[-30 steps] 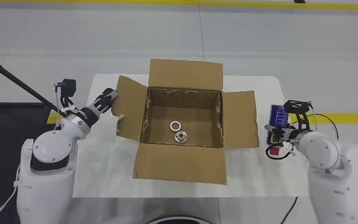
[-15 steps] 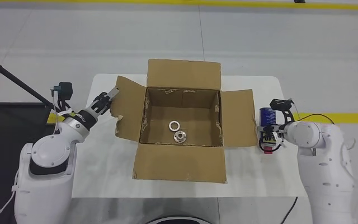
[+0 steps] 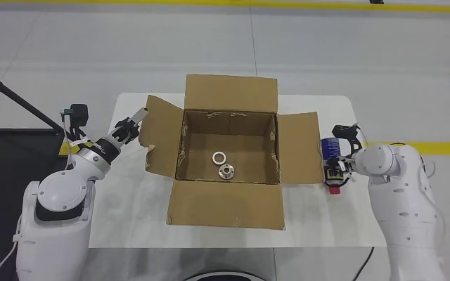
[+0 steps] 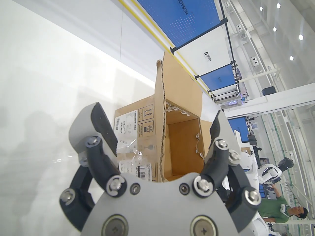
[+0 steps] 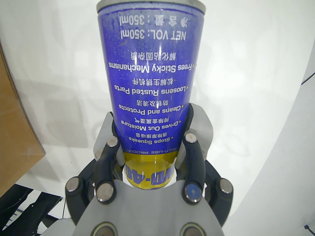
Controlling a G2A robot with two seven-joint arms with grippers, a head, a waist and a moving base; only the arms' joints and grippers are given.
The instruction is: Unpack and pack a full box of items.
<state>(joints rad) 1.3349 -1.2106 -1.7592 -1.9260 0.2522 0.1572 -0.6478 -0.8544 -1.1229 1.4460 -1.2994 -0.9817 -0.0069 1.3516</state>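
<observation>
At the L end of the white table (image 3: 126,211), the L gripper (image 3: 140,116) (image 4: 158,116) is open wide w/ nothing in it. Its fingers (image 4: 103,124) sit right by the L flap (image 3: 160,137) of the brown box (image 3: 228,204); can't tell if they touch. In the middle stands that box, top open, all 4 flaps folded out. On its floor lie 2 small things close together: a white ring (image 3: 221,157) & a round metal part (image 3: 227,171), the ring nearer the back wall. At the R end, just beside the R flap (image 3: 304,151), the R gripper (image 3: 336,163) (image 5: 152,121) is closed tight on a blue & yellow spray can (image 3: 330,149) (image 5: 150,57). It squeezes the can near the yellow end, & the can's flat metal bottom points away from the gripper. Can't tell if the can rests on the table.
</observation>
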